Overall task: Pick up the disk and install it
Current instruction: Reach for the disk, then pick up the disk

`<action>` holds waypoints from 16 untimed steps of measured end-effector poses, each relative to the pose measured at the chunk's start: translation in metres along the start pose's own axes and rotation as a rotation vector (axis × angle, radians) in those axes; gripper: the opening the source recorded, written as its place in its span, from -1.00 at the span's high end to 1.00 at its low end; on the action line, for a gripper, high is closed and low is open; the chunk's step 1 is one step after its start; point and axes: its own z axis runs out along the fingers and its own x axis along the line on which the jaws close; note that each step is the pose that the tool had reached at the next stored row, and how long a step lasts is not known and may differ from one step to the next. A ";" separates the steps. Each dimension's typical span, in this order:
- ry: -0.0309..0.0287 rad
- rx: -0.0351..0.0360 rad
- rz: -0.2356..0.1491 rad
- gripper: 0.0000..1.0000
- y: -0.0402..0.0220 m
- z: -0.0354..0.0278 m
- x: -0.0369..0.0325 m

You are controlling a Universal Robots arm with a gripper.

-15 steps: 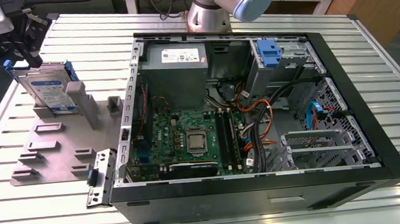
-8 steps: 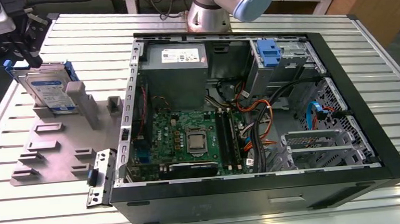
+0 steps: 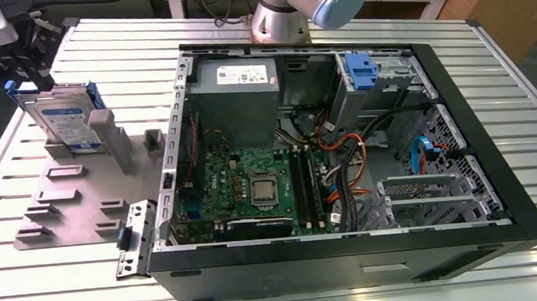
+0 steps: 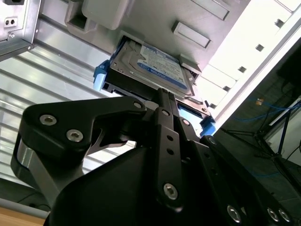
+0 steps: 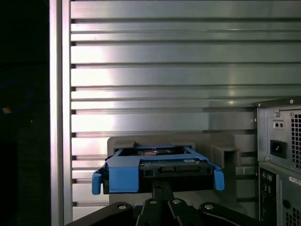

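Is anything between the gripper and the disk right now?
Nothing visible. In the first wrist view the gripper sits right at the near edge of the disk, no object between them. The disk stands in the grey fixture.

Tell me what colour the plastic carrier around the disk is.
Blue. The carrier framing the disk shows best in the first wrist view.
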 end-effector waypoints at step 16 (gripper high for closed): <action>-0.0011 -0.0001 -0.006 0.79 0.0019 0.0016 0.0011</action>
